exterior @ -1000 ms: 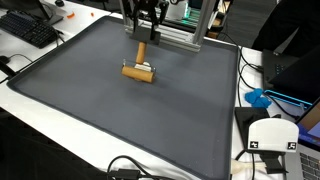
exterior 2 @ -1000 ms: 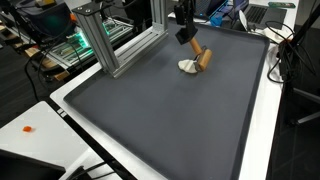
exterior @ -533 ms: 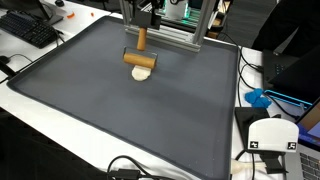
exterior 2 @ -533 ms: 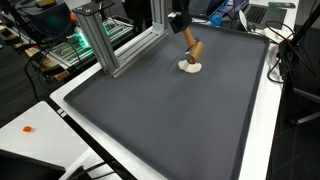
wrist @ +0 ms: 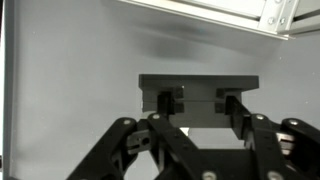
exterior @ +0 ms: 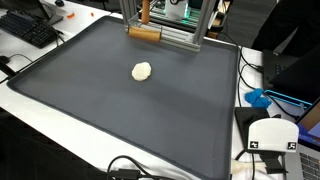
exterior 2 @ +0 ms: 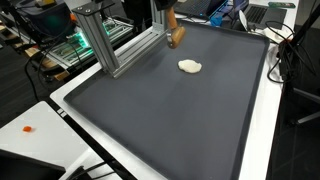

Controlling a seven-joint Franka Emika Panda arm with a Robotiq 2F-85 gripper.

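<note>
My gripper is shut on a wooden T-shaped tool, gripping its handle; the tool shows as a dark bar between my fingers in the wrist view. In both exterior views the gripper itself is mostly cut off at the top edge, and the tool hangs in the air near the back of the grey mat. A pale lump of dough lies alone on the mat, in front of and below the tool; it also shows in an exterior view.
An aluminium frame stands at the mat's back edge, also seen in an exterior view. A keyboard, a blue object, a white device and cables lie off the mat on the white table.
The tool has lifted off the dough and moved up and toward the back frame. The dough stays on the mat, now uncovered.
</note>
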